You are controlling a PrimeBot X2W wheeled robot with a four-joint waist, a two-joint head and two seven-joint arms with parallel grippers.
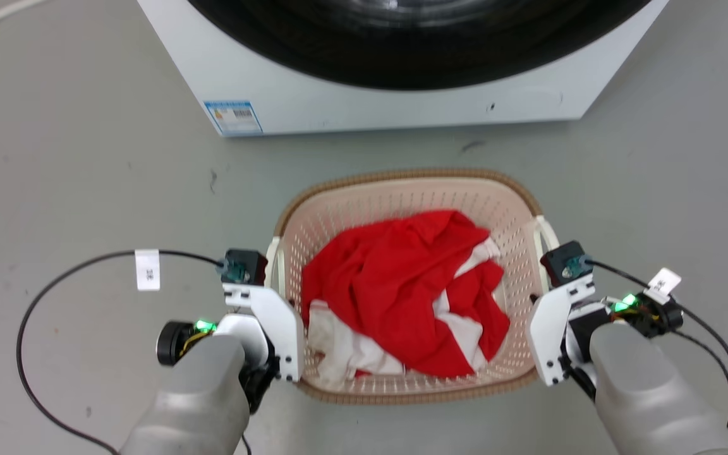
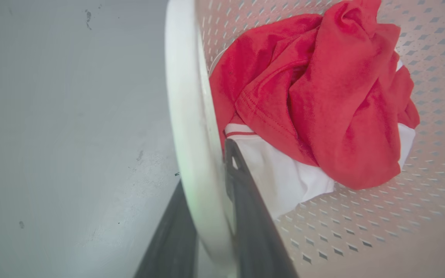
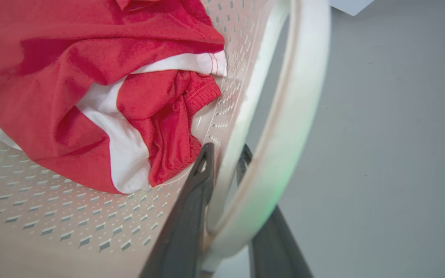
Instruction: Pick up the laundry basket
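Widest of all we see is the pale grey floor (image 1: pixel 86 158), and on it, at the top of the head view, stands the boxy white washing machine (image 1: pixel 313 82) with its dark round door and a small blue label at its lower corner. Just in front of the machine, not touching it, is the cream-white perforated plastic laundry basket (image 1: pixel 402 183), rounded-rectangular with a brown woven-look rim. It lies between our two pale forearms, and we cannot tell whether its base is off the floor. Inside it is a crumpled red and white garment (image 1: pixel 402 278), heaped toward the near side and the middle. Each short side of the basket carries a white plastic loop handle — the left handle (image 2: pixel 185 116) and the right handle (image 3: pixel 296 116). The left end effector (image 2: pixel 205 170) is clenched on the basket at the left handle: one dark finger runs inside the perforated wall, close to the white cloth, and the other outside over the floor, with the white loop pinched between them. The right end effector (image 3: pixel 226 150) grips likewise. Its inner finger sits inside the wall beside the red cloth, and its outer finger passes under the right handle, with the plastic held between. Thin black cables (image 1: pixel 42 297) loop out from both wrists — each bears a small white tag.
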